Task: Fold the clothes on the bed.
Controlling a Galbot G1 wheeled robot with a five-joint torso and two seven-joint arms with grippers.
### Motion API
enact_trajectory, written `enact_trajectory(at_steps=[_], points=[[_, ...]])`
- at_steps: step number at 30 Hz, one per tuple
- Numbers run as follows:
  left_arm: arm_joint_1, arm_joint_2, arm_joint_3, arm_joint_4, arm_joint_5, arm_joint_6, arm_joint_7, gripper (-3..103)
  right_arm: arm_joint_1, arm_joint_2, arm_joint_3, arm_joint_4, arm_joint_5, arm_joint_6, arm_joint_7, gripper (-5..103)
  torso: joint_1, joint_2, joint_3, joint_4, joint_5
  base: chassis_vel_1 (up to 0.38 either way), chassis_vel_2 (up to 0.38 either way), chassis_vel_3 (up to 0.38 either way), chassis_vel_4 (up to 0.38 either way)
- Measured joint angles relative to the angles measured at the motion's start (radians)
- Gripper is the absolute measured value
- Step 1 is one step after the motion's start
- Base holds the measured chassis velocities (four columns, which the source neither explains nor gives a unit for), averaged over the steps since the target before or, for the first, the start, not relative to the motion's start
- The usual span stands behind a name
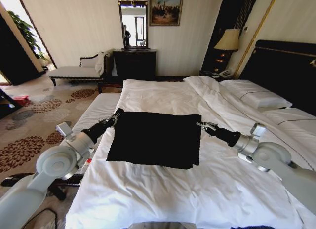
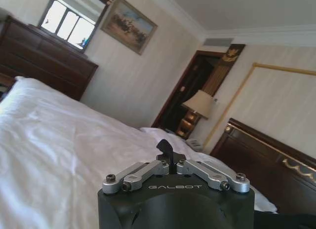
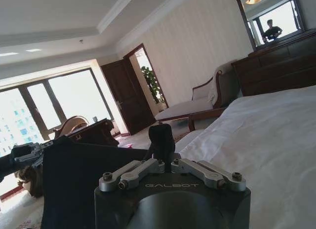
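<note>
Black soft clothes (image 1: 155, 138) hang as a flat rectangle (no lettering showing) above the rumpled white bed (image 1: 163, 199); left gripper (image 1: 117, 114) and right gripper (image 1: 201, 124) each pinch a far corner.

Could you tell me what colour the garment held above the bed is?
The garment is plain black against the white bed, clearest in the head view.
</note>
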Motion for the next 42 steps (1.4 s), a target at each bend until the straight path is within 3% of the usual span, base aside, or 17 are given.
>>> enact_trajectory(at_steps=[4, 6, 9, 11, 13, 17, 22, 28, 35, 39, 42], points=[[-0.095, -0.026, 0.114, 0.170, 0.064, -0.007, 0.021, 2, 0.221, 0.029, -0.216, -0.155, -0.015, -0.002, 0.023, 1, 0.000, 0.000, 0.000, -0.0003, -0.0001, 0.000, 0.000, 0.000, 0.000], [-0.106, -0.032, 0.127, 0.191, 0.072, -0.007, 0.028, 2, 0.250, 0.036, -0.249, -0.171, -0.015, -0.002, 0.034, 1, 0.000, 0.000, 0.000, -0.0004, -0.0003, 0.000, 0.000, 0.000, 0.000], [-0.188, -0.079, 0.198, 0.310, 0.112, -0.011, 0.049, 2, 0.400, 0.095, -0.425, -0.263, -0.019, -0.002, 0.075, 1, 0.000, 0.000, 0.000, -0.0001, 0.0003, 0.000, 0.000, 0.000, 0.000], [-0.205, -0.092, 0.215, 0.331, 0.120, -0.011, 0.050, 2, 0.421, 0.104, -0.446, -0.278, -0.023, -0.002, 0.078, 1, 0.000, 0.000, 0.000, 0.0002, 0.0002, 0.000, 0.000, 0.000, 0.000], [-0.277, -0.154, 0.288, 0.408, 0.160, -0.022, 0.048, 2, 0.523, 0.160, -0.551, -0.359, -0.050, 0.010, 0.086, 1, 0.000, 0.000, 0.000, -0.0003, -0.0002, 0.000, 0.000, 0.000, 0.000], [-0.353, -0.225, 0.351, 0.491, 0.185, -0.031, 0.046, 2, 0.626, 0.227, -0.651, -0.455, -0.071, 0.026, 0.085, 1, 0.001, 0.000, 0.000, -0.0007, -0.0001, 0.000, 0.000, 0.000, 0.000], [-0.444, -0.279, 0.411, 0.605, 0.204, -0.040, 0.059, 2, 0.725, 0.300, -0.764, -0.568, -0.087, 0.045, 0.075, 1, 0.000, 0.000, 0.000, -0.0001, -0.0002, 0.000, 0.000, 0.000, 0.000], [-0.548, -0.356, 0.455, 0.763, 0.230, -0.055, 0.071, 2, 0.787, 0.367, -0.825, -0.715, -0.110, 0.072, 0.052, 1, 0.000, 0.000, 0.000, -0.0005, 0.0002, 0.000, 0.000, 0.000, 0.000], [-0.580, -0.393, 0.448, 0.868, 0.247, -0.071, 0.087, 2, 0.792, 0.374, -0.812, -0.770, -0.114, 0.111, 0.050, 1, 0.000, 0.000, 0.000, -0.0003, -0.0001, 0.000, 0.000, 0.000, 0.000], [-0.577, -0.391, 0.442, 0.872, 0.254, -0.075, 0.095, 2, 0.786, 0.373, -0.792, -0.789, -0.139, 0.137, 0.045, 1, 0.000, 0.000, 0.000, -0.0001, -0.0002, 0.000, 0.000, 0.000, 0.000], [-0.540, -0.366, 0.441, 0.807, 0.290, -0.089, 0.112, 2, 0.751, 0.368, -0.757, -0.768, -0.201, 0.178, 0.029, 1, 0.000, 0.000, 0.000, -0.0005, 0.0000, 0.000, 0.000, 0.000, 0.000]])
